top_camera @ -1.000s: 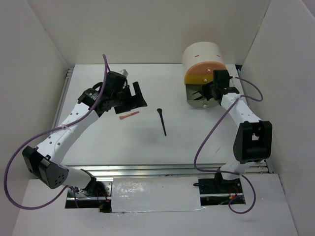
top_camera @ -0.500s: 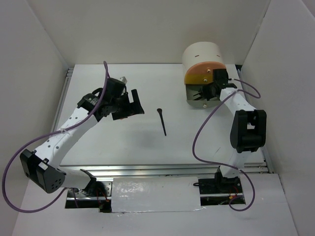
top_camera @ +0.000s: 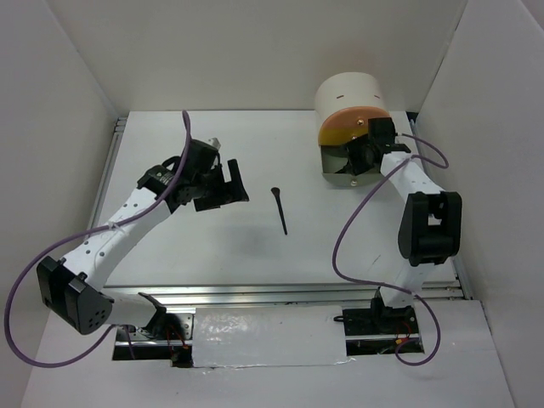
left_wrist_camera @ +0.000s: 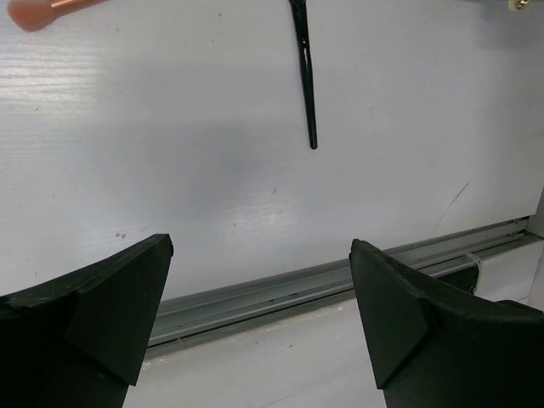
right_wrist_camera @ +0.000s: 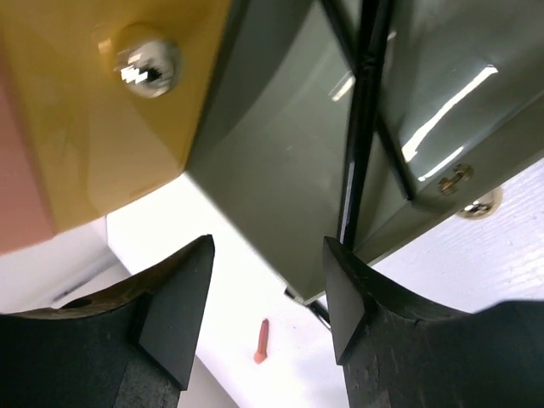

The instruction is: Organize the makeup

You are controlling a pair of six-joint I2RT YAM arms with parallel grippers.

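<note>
A coral-pink stick (left_wrist_camera: 41, 11) lies on the white table at the top left of the left wrist view; in the top view my left gripper hides it. A thin black brush (top_camera: 279, 210) lies mid-table and also shows in the left wrist view (left_wrist_camera: 304, 76). My left gripper (top_camera: 223, 189) is open and empty above the table (left_wrist_camera: 259, 246). My right gripper (top_camera: 357, 158) is open and empty (right_wrist_camera: 268, 246) at the open green drawer (right_wrist_camera: 280, 170), where thin black sticks (right_wrist_camera: 361, 127) lie. The coral stick shows far off in the right wrist view (right_wrist_camera: 263, 340).
The cream round-topped box (top_camera: 350, 95) stands at the back right, its yellow drawer front (right_wrist_camera: 102, 136) with a metal knob (right_wrist_camera: 140, 58) beside my right fingers. A metal rail (left_wrist_camera: 297, 285) runs along the table's near edge. White walls close in both sides.
My left gripper has moved slightly nearer, over the coral stick, which the top view no longer shows. My right arm's elbow swung in; its gripper stays at the drawer.
</note>
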